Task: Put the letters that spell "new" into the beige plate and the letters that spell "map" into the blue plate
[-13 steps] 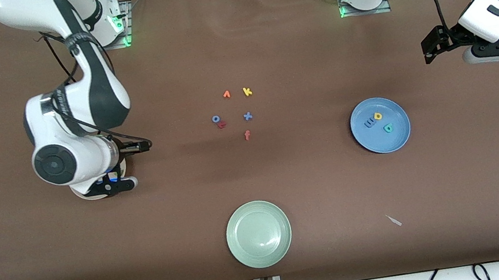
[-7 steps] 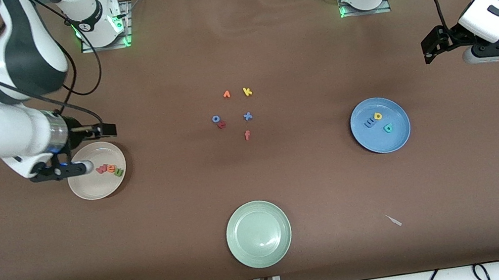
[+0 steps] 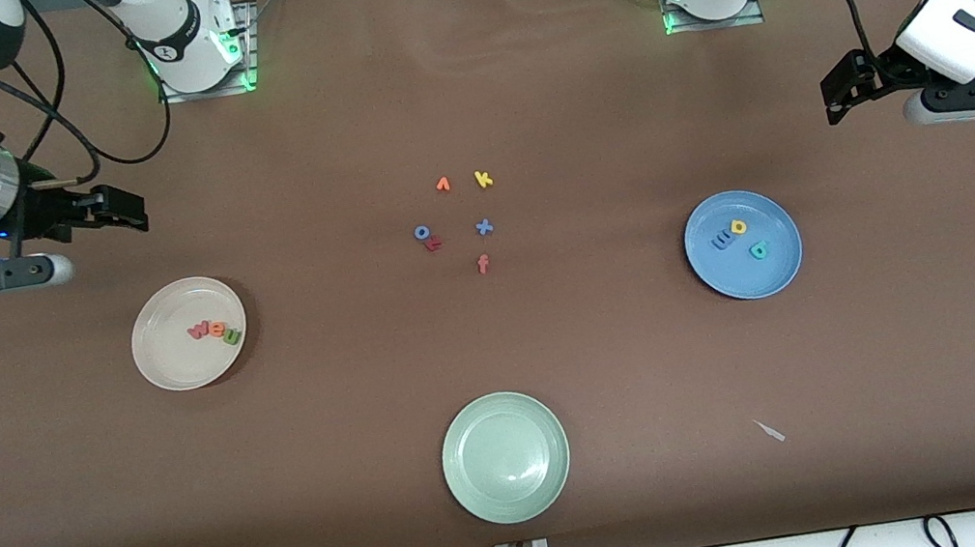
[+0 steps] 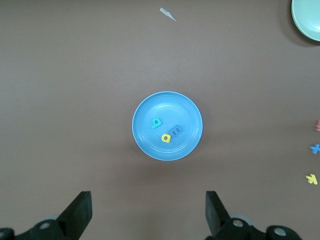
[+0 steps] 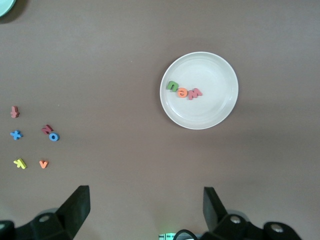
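Now we judge both words sorted: the n, e, w letters (image 3: 214,331) lie in the beige plate (image 3: 169,363), the m, a, p letters (image 3: 739,238) in the blue plate (image 3: 776,272). Our left gripper (image 3: 840,90) and right gripper (image 3: 115,207) hang empty, fingers spread, over bare table, so we should park and leave the spare letters (image 3: 459,219) alone.

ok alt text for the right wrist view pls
A beige plate on a brown table holds a green n, an orange e and a pink-red w in a row. The right hand hangs open above.

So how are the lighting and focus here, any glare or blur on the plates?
Front view: even light, soft shadow beside the beige plate, faint sheen on the pale green plate. Left wrist view: the blue plate is sharp. Right wrist view: letters crisp, no glare.
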